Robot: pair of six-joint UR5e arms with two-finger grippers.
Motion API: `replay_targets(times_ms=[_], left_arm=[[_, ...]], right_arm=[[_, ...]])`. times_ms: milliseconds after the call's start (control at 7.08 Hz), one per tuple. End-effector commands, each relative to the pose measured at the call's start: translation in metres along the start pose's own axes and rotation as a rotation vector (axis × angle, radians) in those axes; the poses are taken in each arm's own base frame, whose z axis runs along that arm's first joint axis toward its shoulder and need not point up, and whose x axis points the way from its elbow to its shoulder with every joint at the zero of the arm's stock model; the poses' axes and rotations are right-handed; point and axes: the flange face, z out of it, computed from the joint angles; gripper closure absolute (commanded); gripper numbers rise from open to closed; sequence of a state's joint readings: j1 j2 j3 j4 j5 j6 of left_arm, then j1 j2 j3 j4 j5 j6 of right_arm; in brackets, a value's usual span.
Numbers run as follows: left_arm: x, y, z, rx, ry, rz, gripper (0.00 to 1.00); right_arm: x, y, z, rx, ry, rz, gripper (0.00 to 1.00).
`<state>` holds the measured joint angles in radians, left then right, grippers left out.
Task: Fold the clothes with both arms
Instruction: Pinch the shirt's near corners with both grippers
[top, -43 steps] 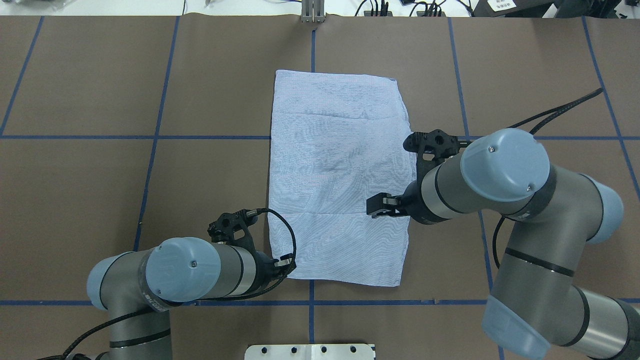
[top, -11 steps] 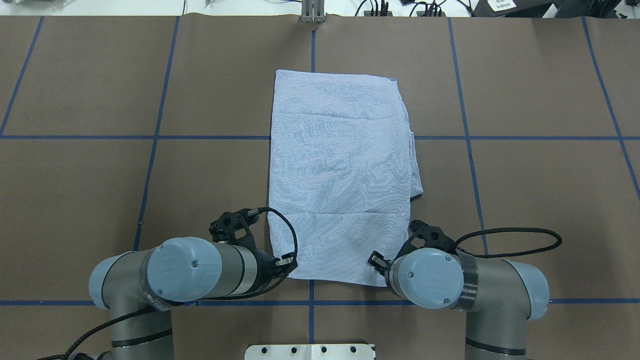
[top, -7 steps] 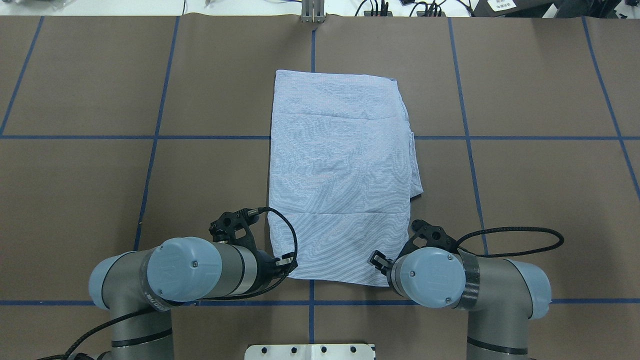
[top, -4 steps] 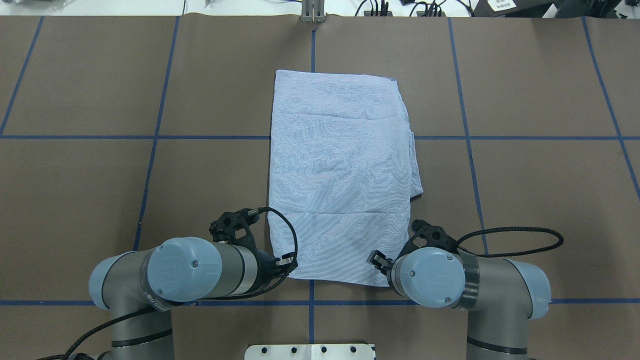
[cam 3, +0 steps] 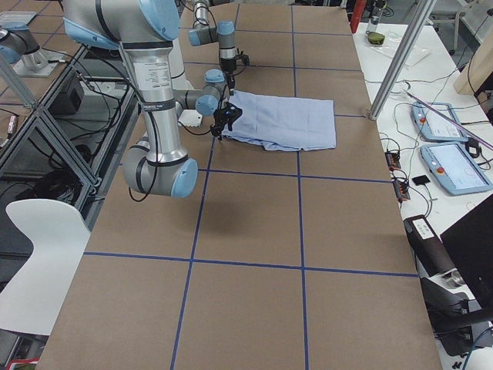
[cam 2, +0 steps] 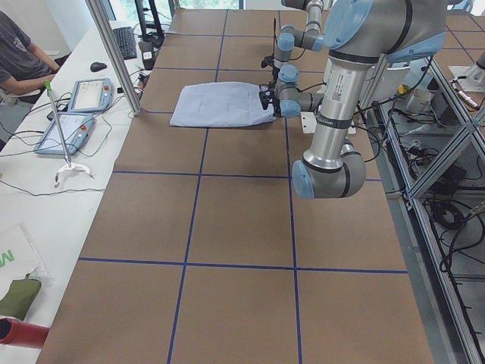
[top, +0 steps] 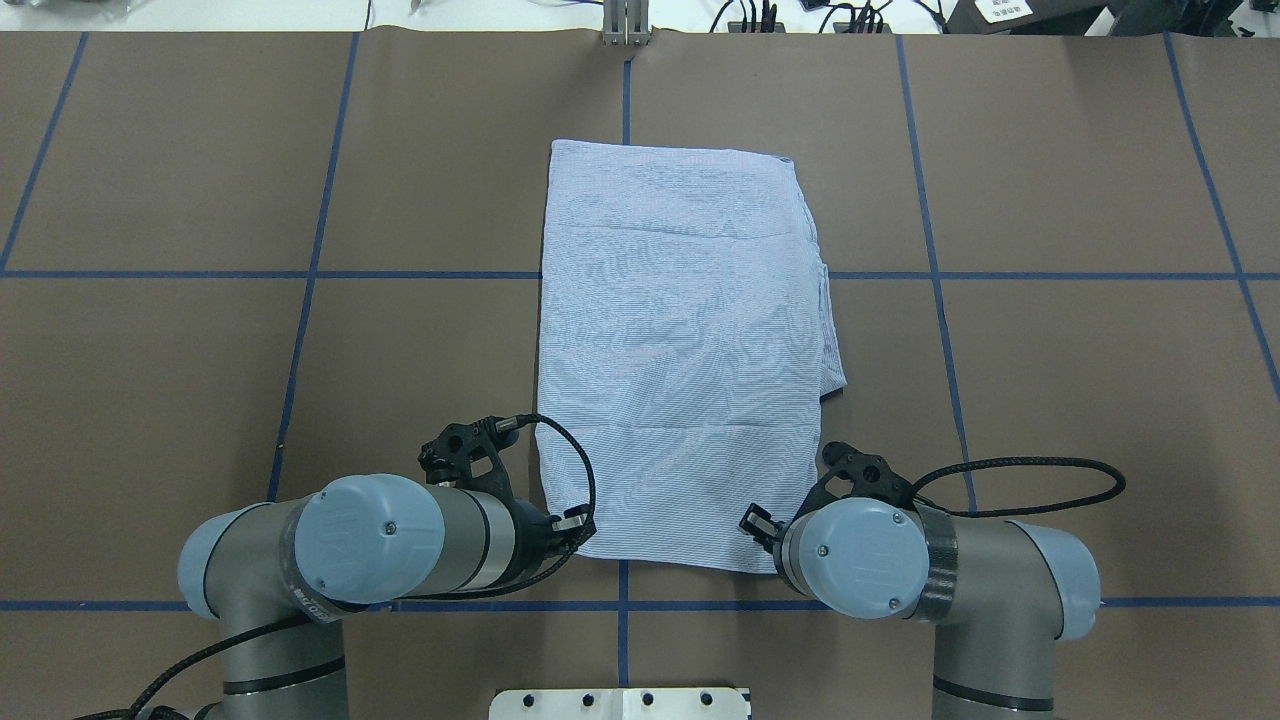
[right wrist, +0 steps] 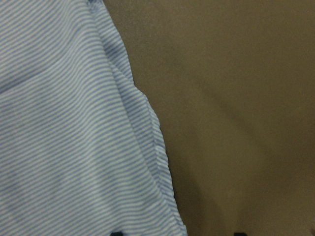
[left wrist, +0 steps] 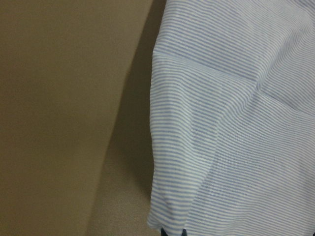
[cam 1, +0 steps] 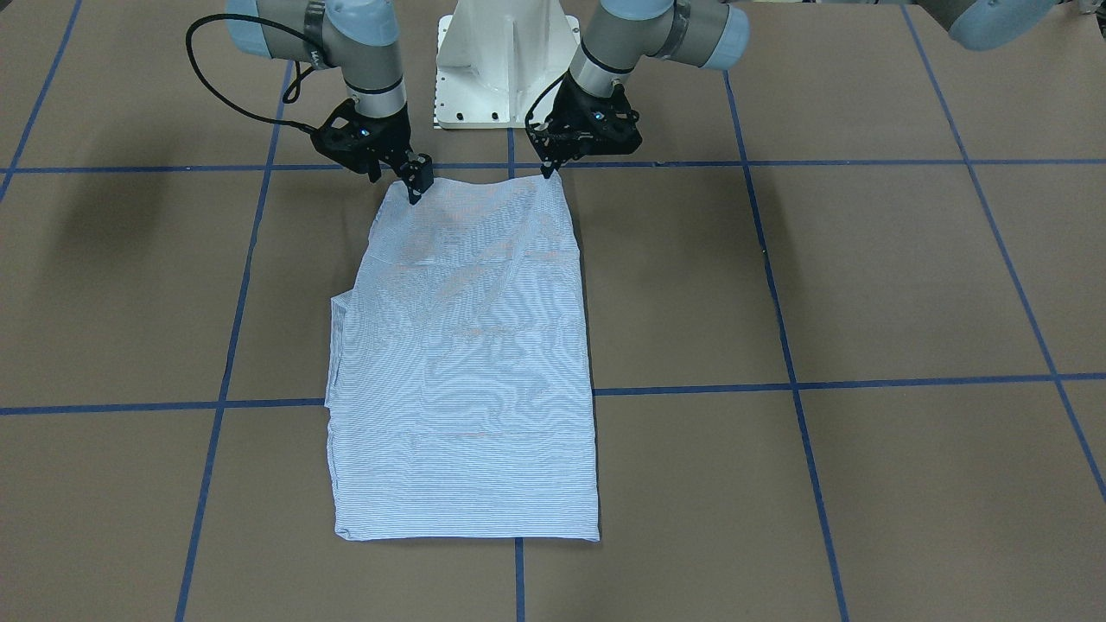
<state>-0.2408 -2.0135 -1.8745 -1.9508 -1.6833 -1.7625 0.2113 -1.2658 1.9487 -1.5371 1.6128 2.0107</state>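
The light blue-and-white striped shirt (top: 680,350) lies folded into a long rectangle on the brown table, with a bit of fabric sticking out on its right side (top: 832,375). My left gripper (top: 575,525) is at the shirt's near left corner. In the left wrist view its fingertips (left wrist: 172,231) are pinched together on the shirt (left wrist: 236,147). My right gripper (top: 755,522) is at the near right corner. In the right wrist view its two tips stand wide apart, astride the shirt's edge (right wrist: 157,162). In the front-facing view the left gripper (cam 1: 550,168) and right gripper (cam 1: 415,188) sit at the shirt's (cam 1: 467,363) edge nearest the robot.
The white pedestal base (cam 1: 501,60) stands just behind the shirt's near edge. Blue tape lines (top: 300,275) cross the brown table cover. A side table with tablets (cam 2: 83,95) and a seated person (cam 2: 19,53) lies beyond the far edge.
The right arm swung back from the shirt's right side to its near right corner and has barely shifted in the last second. The left arm and the shirt stayed put.
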Motion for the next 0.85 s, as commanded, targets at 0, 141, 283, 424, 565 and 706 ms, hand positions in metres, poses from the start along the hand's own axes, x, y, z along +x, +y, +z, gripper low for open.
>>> replay_targets(times_ms=[0,141,283,424,565,706], left_arm=[[-0.0003,-0.0019,-0.0004,0.003,0.000,-0.001,1.00],[-0.0004,-0.0027,-0.0005,0.003,-0.001,-0.002,1.00],[-0.0004,-0.0028,-0.0005,0.003,-0.001,-0.002,1.00],[-0.0002,-0.0027,-0.0007,0.003,0.000,-0.002,1.00],[-0.0006,-0.0029,0.0000,0.003,-0.001,-0.002,1.00],[0.0006,-0.0025,-0.0010,0.003,0.002,-0.002,1.00]], right_arm=[[-0.0017,-0.0020,-0.0024,-0.001,-0.004,0.001,0.63],[-0.0033,-0.0040,-0.0048,0.000,-0.010,0.004,0.69],[-0.0036,-0.0048,-0.0050,0.000,-0.010,0.005,0.72],[-0.0051,-0.0050,-0.0062,0.000,-0.014,0.006,0.79],[-0.0064,-0.0066,-0.0071,0.004,-0.017,0.008,0.87],[-0.0080,-0.0062,-0.0088,0.005,-0.023,0.010,1.00]])
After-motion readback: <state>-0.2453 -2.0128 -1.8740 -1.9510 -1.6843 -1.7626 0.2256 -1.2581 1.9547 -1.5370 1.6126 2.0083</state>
